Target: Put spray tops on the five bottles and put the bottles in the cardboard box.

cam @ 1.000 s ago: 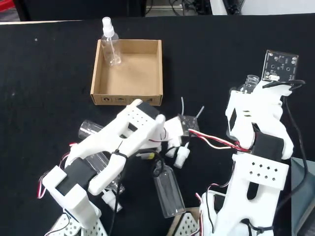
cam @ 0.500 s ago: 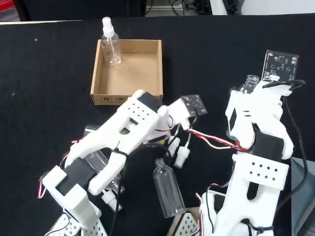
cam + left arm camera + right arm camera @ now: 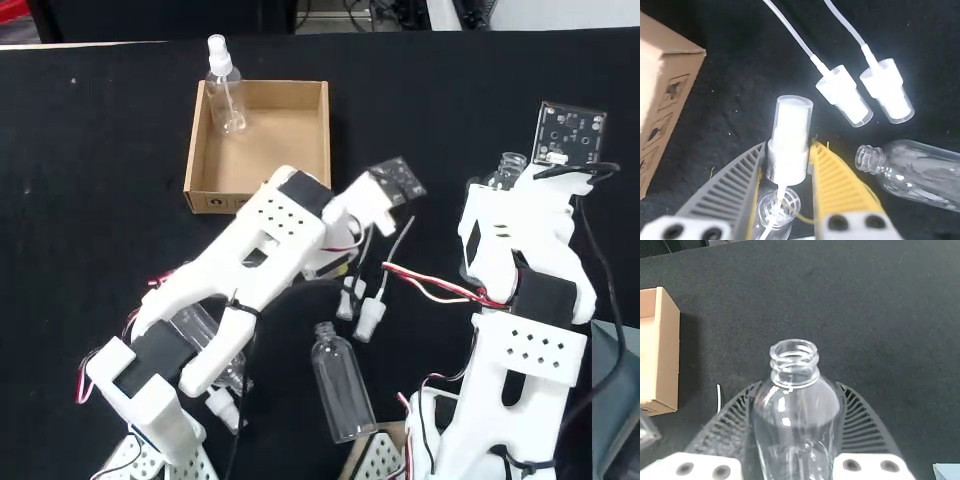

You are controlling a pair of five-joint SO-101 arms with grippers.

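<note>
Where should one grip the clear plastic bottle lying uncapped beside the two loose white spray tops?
Probably mid-body: take the clear plastic bottle from above, closing across its wide round sides. It lies flat on the black table, and the threaded neck is narrow.

A capped bottle (image 3: 226, 98) sits in the cardboard box's (image 3: 285, 140) far left corner.

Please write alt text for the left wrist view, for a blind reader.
The left gripper holds a spray top over the black table. Two loose spray tops and an open bottle lie nearby, with a corner of the box.
</note>
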